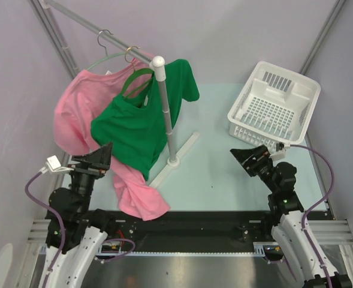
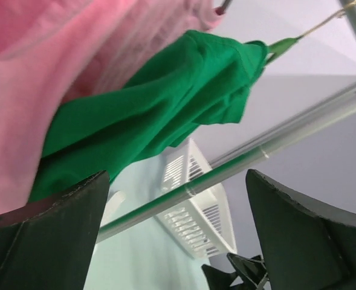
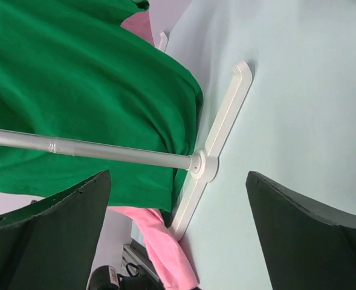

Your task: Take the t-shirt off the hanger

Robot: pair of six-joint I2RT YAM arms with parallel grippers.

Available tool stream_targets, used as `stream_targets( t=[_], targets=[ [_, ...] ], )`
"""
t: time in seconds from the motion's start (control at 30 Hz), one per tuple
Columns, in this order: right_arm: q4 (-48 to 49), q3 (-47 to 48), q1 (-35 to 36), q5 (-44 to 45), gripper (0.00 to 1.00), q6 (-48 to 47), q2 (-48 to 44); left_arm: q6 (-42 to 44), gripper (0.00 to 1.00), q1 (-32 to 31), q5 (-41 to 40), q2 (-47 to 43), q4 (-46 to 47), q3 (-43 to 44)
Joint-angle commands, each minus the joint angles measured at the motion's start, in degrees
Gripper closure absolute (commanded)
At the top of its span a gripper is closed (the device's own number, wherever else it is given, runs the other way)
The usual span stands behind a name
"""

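Left hand (image 1: 104, 153), right hand (image 1: 247, 153) agape, empty. Green t-shirt overlaps pink shirt; rack pole (image 1: 167, 114) in front; basket (image 1: 272, 111) right.

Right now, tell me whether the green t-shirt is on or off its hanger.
On: the green t-shirt drapes from the green hanger, which is hooked on the rail.

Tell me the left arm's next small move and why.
Probably ease the left gripper forward to the lower edge of the green fabric t-shirt and close. Its jaws are open and empty, the shirt hangs just ahead on its green hanger beside the pink t-shirt, and the right gripper is open, far off near the white plastic basket.
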Motion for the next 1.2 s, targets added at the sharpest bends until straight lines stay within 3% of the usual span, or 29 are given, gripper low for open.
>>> stream_targets(
  t=[0.0,0.03,0.13,0.4,0.5,0.63,0.73,0.87,1.17],
  targets=[
    [-3.7,3.9,0.3,-2.2,0.0,-3.1,1.7,5.3,0.0,0.5,-1.3,7.3,-18.6,11.3],
    [-3.1,4.2,0.3,-3.5,0.0,-3.5,2.0,13.4,0.0,0.5,4.9,8.6,-16.4,12.9],
    [-2.9,6.9,1.4,-7.1,0.0,-5.6,3.1,19.6,0.0,0.5,13.8,12.0,-13.8,18.0],
    [-5.4,12.6,7.5,-8.6,0.0,-11.5,1.1,30.3,0.0,0.5,25.0,25.4,-13.1,35.9],
    [-8.5,15.2,8.2,-8.7,0.0,-13.1,0.5,32.6,0.0,0.5,26.2,33.7,-16.6,44.1],
    [-9.3,16.8,8.4,-9.1,0.0,-12.7,-1.6,35.0,0.16,0.5,26.1,41.6,-17.5,52.0],
    [-12.0,17.7,8.4,-9.4,0.0,-12.8,-3.0,37.5,0.21,0.7,24.6,46.3,-18.4,57.0],
    [-14.6,20.7,8.4,-9.4,0.0,-14.9,-3.2,40.7,0.2,1.2,26.5,55.1,-25.4,66.6],
    [-15.4,24.9,8.4,-10.7,0.0,-16.0,-0.3,41.6,0.2,7.5,32.3,60.5,-23.9,65.1]
  ],
)
